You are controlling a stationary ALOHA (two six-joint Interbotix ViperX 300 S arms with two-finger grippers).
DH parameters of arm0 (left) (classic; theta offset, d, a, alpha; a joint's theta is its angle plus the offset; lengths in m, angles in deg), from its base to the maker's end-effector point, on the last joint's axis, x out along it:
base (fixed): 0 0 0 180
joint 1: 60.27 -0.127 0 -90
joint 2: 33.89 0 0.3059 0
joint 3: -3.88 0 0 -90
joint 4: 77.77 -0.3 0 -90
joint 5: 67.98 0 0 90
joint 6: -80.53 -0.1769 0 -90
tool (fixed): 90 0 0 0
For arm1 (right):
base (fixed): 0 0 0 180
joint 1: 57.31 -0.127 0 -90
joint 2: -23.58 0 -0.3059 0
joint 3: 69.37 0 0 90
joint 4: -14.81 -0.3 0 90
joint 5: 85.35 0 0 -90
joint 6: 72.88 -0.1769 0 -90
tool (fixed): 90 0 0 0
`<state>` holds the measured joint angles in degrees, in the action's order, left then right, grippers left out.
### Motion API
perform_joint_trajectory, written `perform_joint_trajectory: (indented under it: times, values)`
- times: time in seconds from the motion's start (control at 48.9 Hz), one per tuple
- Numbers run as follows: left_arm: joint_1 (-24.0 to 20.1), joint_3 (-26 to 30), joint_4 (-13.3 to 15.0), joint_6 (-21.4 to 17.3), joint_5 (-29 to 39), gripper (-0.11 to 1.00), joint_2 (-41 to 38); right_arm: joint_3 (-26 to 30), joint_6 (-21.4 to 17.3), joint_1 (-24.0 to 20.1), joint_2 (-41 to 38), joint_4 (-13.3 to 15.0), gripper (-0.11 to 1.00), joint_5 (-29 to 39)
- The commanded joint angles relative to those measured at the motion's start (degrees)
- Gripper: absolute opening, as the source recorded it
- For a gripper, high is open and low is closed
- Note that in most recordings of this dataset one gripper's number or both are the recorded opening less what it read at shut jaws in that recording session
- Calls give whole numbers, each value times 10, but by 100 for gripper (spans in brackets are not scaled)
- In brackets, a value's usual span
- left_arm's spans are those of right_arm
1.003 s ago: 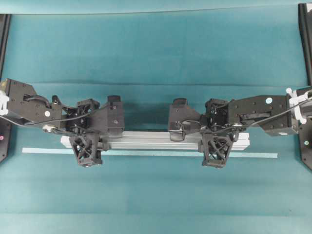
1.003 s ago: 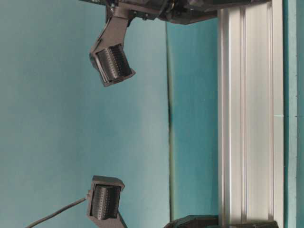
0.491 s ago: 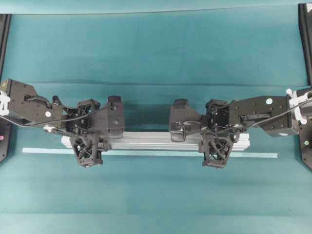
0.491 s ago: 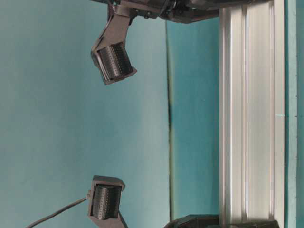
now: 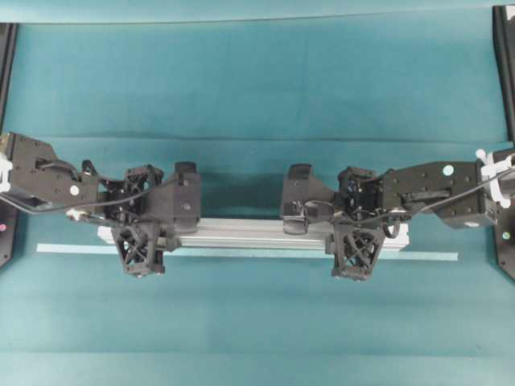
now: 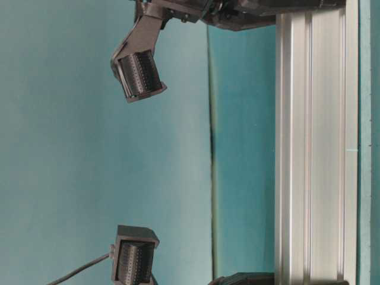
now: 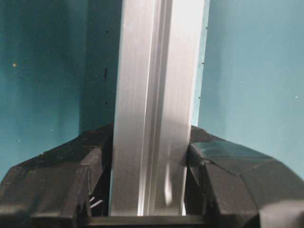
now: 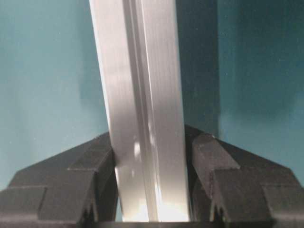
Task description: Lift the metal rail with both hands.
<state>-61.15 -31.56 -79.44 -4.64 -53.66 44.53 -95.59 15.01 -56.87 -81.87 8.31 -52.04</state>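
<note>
The metal rail (image 5: pixel 241 232) is a long silver grooved bar lying left to right across the middle of the teal cloth. My left gripper (image 5: pixel 143 233) is shut on it near its left end. My right gripper (image 5: pixel 354 235) is shut on it near its right end. In the left wrist view the rail (image 7: pixel 152 85) runs up between my black fingers (image 7: pixel 71 175), which press both its sides. The right wrist view shows the same hold on the rail (image 8: pixel 137 71). A dark shadow lies beside the rail in both wrist views. The table-level view shows its grooved side (image 6: pixel 314 148).
A thin pale tape strip (image 5: pixel 434 256) lies on the cloth just in front of the rail and reaches past both its ends. Black frame posts stand at the left edge (image 5: pixel 6 64) and the right edge (image 5: pixel 503 64). Two wrist camera housings (image 6: pixel 136 74) hang over the cloth.
Both arms and the rail have shifted slightly left and toward the front, so the rail's front edge now overlaps the tape strip. Both grips stay shut.
</note>
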Motion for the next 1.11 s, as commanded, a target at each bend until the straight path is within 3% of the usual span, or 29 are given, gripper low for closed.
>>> perform_joint_trajectory:
  times: [0.0,0.246,0.43,0.491,0.614,0.696,1.085]
  values:
    - [-2,5,0,1,-8,36,-2,0,-10,-10,-4,-8,39,10]
    - [8,11,1,16,-8,36,-3,-4,-12,-4,-4,-6,41,11]
    - [10,11,1,28,-10,37,-4,-4,-13,-4,-4,-4,86,9]
    - [10,10,0,33,-10,51,-2,-5,-12,-5,-4,-2,92,5]
    - [11,9,1,37,-11,86,-1,-6,-12,-5,-3,10,93,3]
    - [11,11,0,35,-10,99,-1,-5,-12,-4,-1,12,93,3]
    - [3,33,1,25,64,99,96,-3,-12,1,58,17,93,-1]
